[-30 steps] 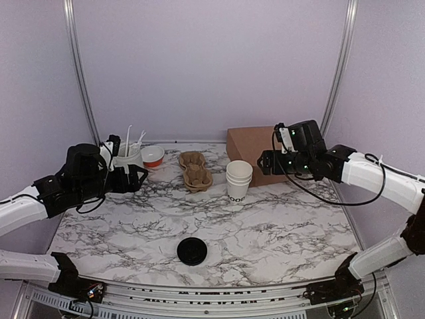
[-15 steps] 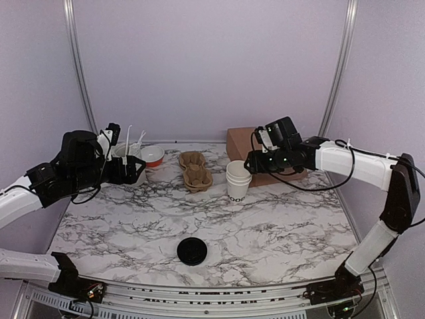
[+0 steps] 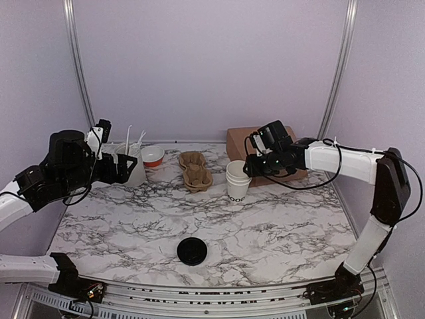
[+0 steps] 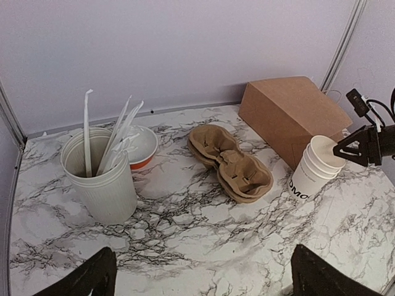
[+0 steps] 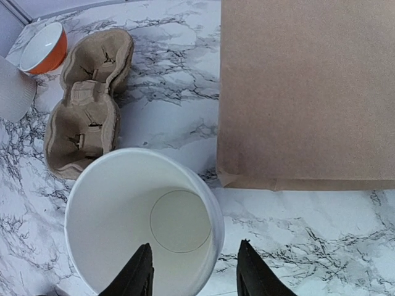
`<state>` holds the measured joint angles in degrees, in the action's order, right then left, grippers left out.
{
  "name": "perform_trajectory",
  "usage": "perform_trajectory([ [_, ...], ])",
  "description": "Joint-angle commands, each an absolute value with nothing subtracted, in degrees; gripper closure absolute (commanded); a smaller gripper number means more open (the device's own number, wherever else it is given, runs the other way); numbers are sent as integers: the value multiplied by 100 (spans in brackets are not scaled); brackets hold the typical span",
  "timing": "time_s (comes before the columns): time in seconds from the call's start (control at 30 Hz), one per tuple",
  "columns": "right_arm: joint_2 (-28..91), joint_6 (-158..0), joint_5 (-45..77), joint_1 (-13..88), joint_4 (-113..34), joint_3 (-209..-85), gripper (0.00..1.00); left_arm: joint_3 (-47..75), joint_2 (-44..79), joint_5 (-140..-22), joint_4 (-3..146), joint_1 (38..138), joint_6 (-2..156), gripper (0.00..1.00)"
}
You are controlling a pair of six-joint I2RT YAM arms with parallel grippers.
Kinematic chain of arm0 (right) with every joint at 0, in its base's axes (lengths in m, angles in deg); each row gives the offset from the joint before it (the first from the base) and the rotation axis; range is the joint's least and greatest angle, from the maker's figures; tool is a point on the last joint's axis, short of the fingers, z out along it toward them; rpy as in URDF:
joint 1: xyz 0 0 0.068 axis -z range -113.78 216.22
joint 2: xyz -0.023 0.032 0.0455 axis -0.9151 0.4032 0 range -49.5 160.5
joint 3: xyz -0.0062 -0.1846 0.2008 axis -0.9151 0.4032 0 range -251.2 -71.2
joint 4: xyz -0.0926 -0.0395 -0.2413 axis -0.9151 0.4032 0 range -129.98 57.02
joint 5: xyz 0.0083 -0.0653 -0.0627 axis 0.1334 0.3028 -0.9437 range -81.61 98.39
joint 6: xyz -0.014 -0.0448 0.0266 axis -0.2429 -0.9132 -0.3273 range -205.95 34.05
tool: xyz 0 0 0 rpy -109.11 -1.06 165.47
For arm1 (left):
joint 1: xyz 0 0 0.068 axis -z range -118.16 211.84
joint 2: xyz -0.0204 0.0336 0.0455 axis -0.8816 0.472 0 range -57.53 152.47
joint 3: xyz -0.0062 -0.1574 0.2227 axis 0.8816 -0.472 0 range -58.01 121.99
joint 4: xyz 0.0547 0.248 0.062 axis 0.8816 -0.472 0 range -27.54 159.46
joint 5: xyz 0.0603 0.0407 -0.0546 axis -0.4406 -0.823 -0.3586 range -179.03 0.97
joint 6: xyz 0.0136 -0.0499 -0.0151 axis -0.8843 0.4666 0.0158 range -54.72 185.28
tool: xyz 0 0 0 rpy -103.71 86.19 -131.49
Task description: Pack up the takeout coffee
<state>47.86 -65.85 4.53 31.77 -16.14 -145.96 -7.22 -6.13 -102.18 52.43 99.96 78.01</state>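
No cup with a black dome lid shows in any view. A stack of lidless white paper cups [image 3: 238,180] with black lettering stands at the back middle, also in the left wrist view [image 4: 315,166]. My right gripper [image 3: 250,166] is open just above the stack's right rim; in the right wrist view [image 5: 194,271] one finger hangs over the cup's [image 5: 145,222] empty inside and the other outside the rim. My left gripper [image 3: 125,166] is open and empty, raised at the far left [image 4: 207,285]. A loose flat black lid [image 3: 192,251] lies near the front.
A brown paper bag [image 3: 255,149] lies behind the cups. Stacked cardboard cup carriers [image 3: 195,170] sit left of the cups. A white ribbed tub of straws [image 3: 135,166] and a red bowl [image 3: 153,156] stand at the back left, close to my left gripper.
My right arm has swung left from beside the bag until its open gripper is over the cup stack's rim. My left arm has drawn back to the left and risen a little.
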Motion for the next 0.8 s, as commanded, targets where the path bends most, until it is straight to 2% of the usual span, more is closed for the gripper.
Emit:
perform_trajectory([
  [0.0,4729,-6492,329,3212,-1796,-14772,59,-812,-806,-10311,5277,10014,7714,1],
  [0.57,5028,-6458,271,3212,-1719,-15036,87,-984,-1073,-10476,5287,10007,7636,1],
  [0.77,5052,-6475,218,3211,-1597,-15182,100,-993,-1059,-10485,5287,9993,7618,1],
])
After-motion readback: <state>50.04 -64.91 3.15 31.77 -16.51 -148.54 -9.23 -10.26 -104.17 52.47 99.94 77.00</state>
